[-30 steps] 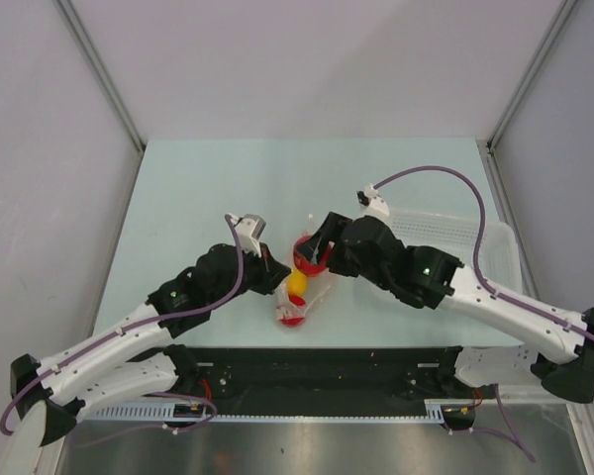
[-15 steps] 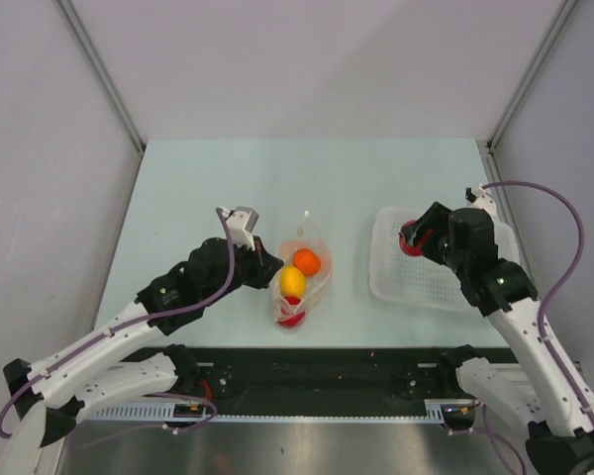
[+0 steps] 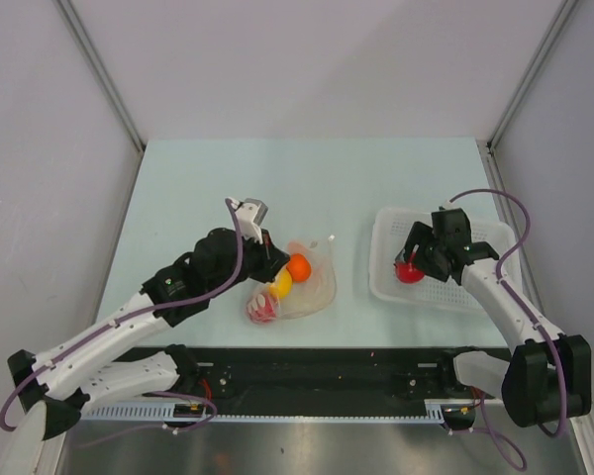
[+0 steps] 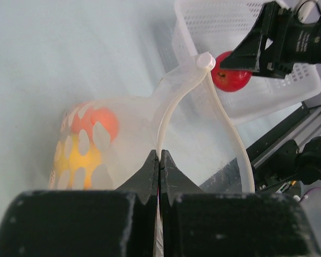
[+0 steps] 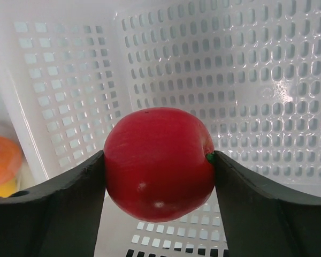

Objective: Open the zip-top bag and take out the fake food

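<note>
The clear dotted zip-top bag (image 3: 307, 282) lies at mid table with its mouth open towards the basket. An orange fruit (image 3: 298, 266), a yellow fruit (image 3: 280, 285) and a red one (image 3: 262, 310) are inside it. My left gripper (image 3: 274, 259) is shut on the bag's rim; in the left wrist view (image 4: 159, 160) the zip strip (image 4: 168, 107) arches up from the closed jaws. My right gripper (image 3: 412, 265) has its jaws wide around a red apple-like fruit (image 5: 159, 163) and holds it inside the white basket (image 3: 487, 237), just above its floor.
The white perforated basket (image 5: 257, 80) stands at the right of the table. The black frame rail (image 3: 317, 371) runs along the near edge. Grey walls close in both sides.
My right gripper carried the red fruit from the bag across to the basket and lowered it inside. My left gripper kept its hold and the bag shifted and flattened, mouth turned rightward.
</note>
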You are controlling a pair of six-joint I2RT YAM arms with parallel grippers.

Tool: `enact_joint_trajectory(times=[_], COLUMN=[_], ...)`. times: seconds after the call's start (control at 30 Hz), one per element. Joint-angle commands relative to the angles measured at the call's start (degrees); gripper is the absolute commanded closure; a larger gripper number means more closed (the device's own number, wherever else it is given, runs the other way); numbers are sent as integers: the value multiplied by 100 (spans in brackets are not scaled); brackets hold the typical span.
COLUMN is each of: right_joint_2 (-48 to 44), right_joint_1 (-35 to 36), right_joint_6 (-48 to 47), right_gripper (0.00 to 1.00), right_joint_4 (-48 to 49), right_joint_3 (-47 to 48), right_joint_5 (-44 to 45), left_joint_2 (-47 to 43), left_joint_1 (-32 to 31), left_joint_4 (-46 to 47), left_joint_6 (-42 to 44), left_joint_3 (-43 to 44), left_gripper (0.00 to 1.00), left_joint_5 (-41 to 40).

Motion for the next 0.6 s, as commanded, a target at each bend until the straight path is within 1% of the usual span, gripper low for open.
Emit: enact_joint_trajectory(times=[0.0,0.03,0.1,0.17,0.27,0.33,0.37,0.4,0.47,0.5,0.53,0.57], right_joint_2=[-10,-45,-124,-317,-650,-836,-993,-1056,-1135,-1153,-1127,-1092], right_joint_1=[-22,-22,4,74,442,908,1153,1617,2181,2427,2935,3157], right_joint_6=[-246,-255,-299,-334,-203,-10,95,375,649,937,1036,1150], right_gripper=[13,6,0,0,0,2,5,10,17,25,29,32], right_joint_4=[151,107,-60,-314,-771,-1008,-1036,-1036,-922,-843,-616,-501], right_joint_3=[53,105,167,351,825,1045,1299,1406,1677,1775,1837,1907], right_joint_5=[-8,-8,1,238,659,853,888,967,1055,1073,1047,1021], left_joint_2=[70,79,70,70,26,-18,-27,-35,-88,-97,-97,-123], left_joint_1=[3,3,3,3,3,3,3,3,3,3,3,3], left_joint_4=[489,516,577,587,639,639,639,648,657,683,701,744], left_joint_6=[-58,-76,-94,-111,-137,-155,-155,-155,-181,-190,-225,-260], left_joint_3=[-197,-215,-259,-277,-312,-321,-329,-338,-365,-382,-391,-400], left_gripper=[100,100,100,100,100,100,100,100,100,100,100,100], left_joint_5=[311,337,407,425,513,566,575,575,575,575,627,645])
